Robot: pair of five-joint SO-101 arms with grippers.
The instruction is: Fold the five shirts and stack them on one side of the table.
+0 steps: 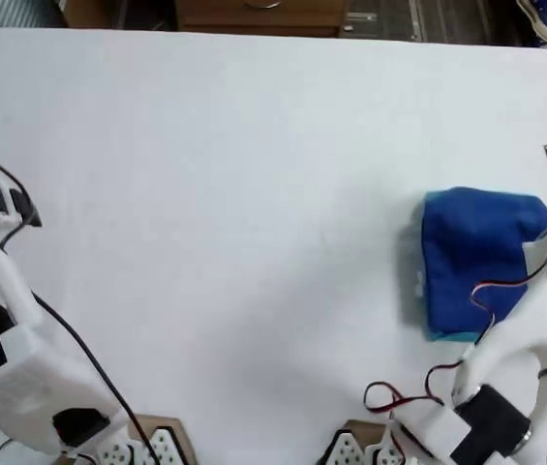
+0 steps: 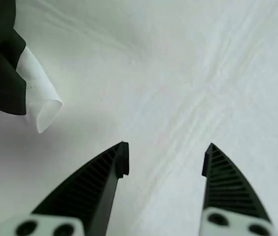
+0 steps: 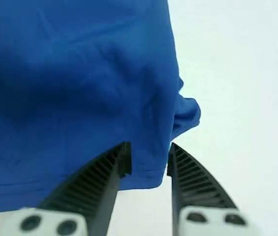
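The right gripper (image 3: 147,153) hangs just over the hem of the folded blue shirt (image 3: 75,73). Its fingers stand a narrow gap apart, with the shirt's edge showing between them. The left gripper (image 2: 167,147) holds its fingers wide over the bare white table (image 2: 202,59), well apart from the shirt. In the high view the shirt lies partly under the right arm (image 1: 534,320), and a paler blue edge (image 1: 452,336) peeks out beneath it.

Soft matt blue cloth, lightly creased, on the shirt (image 1: 476,257) at 3 o'clock. Smooth matt white cover over the table (image 1: 254,174). Ribbed matt black plastic for the fingers of the left gripper (image 2: 164,157) and right gripper (image 3: 147,160). Varnished brown wood on the cabinet (image 1: 263,12) at 12 o'clock.
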